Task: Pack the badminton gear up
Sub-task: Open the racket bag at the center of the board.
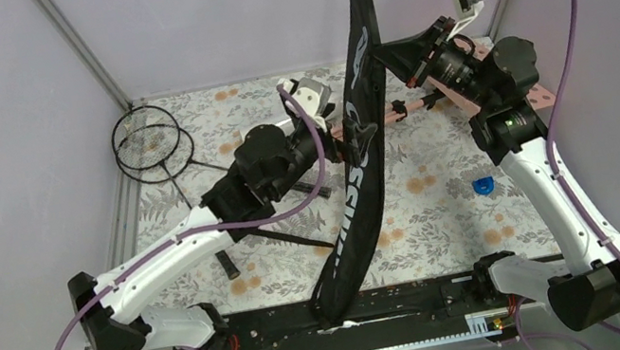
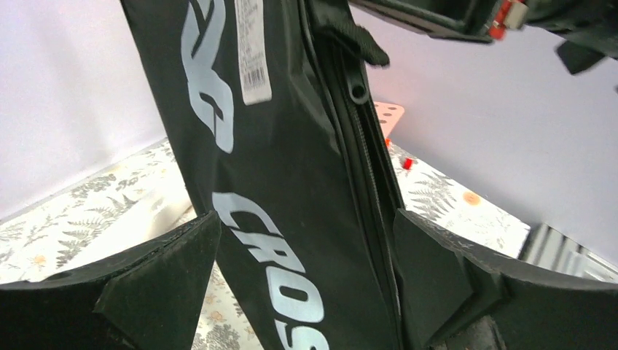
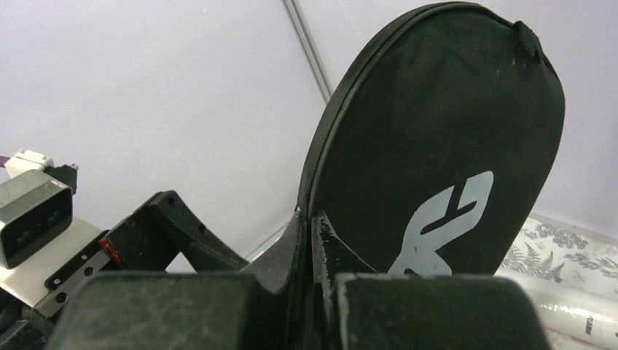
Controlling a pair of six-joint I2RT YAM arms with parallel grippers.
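The black "CROSSWAY" bag (image 1: 355,177) stands steeply tilted, its low end at the near table edge and its head high at the back. My right gripper (image 1: 383,54) is shut on the edge of the bag's head (image 3: 437,146), with its fingers pinched at the seam (image 3: 311,226). My left gripper (image 1: 345,135) is open and straddles the bag's middle (image 2: 291,219), one finger (image 2: 167,270) on each side, near the zipper pull (image 2: 357,91). Two thin black rackets (image 1: 148,141) lie at the far left. A pale glossy tube (image 3: 568,310) lies at the back middle of the table. No shuttlecocks show.
The pink perforated stand (image 1: 542,95) sits under my right arm, and the rackets' dark shafts lie beneath my left arm. A small blue block (image 1: 481,186) lies on the floral cloth at the right. Walls close in at the back and on both sides.
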